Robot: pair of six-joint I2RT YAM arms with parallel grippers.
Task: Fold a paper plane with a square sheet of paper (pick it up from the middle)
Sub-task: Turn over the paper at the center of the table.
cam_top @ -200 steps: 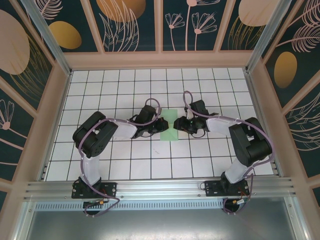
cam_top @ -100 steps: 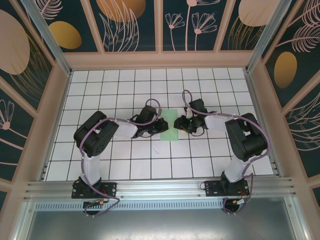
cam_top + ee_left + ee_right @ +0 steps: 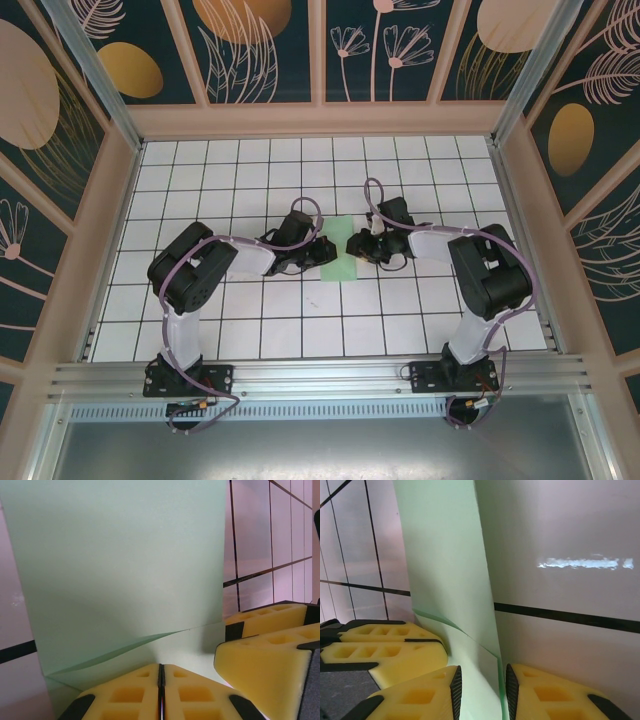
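The square sheet of paper [image 3: 341, 264], pale mint green, lies folded into a narrow strip in the middle of the gridded table [image 3: 300, 330]. One layer lifts a little off the one below [image 3: 125, 580]. My left gripper [image 3: 326, 252] is at the strip's left edge. In the left wrist view it [image 3: 161, 667] is shut, and its yellow tips rest down on the lower layer. My right gripper [image 3: 353, 244] comes in from the right, close to the left one. It [image 3: 482, 672] is open by a narrow gap, and the paper's [image 3: 445, 570] raised edge stands between its pads.
Wooden walls with dark floral panels [image 3: 320, 60] close in the table at the back and both sides. A metal rail [image 3: 320, 375] runs along the near edge by the arm bases. White grid squares [image 3: 300, 170] spread around the paper.
The right gripper's jaws have narrowed around the paper's edge, and the right arm has shifted slightly left toward the left gripper. The left gripper has stayed put and shut.
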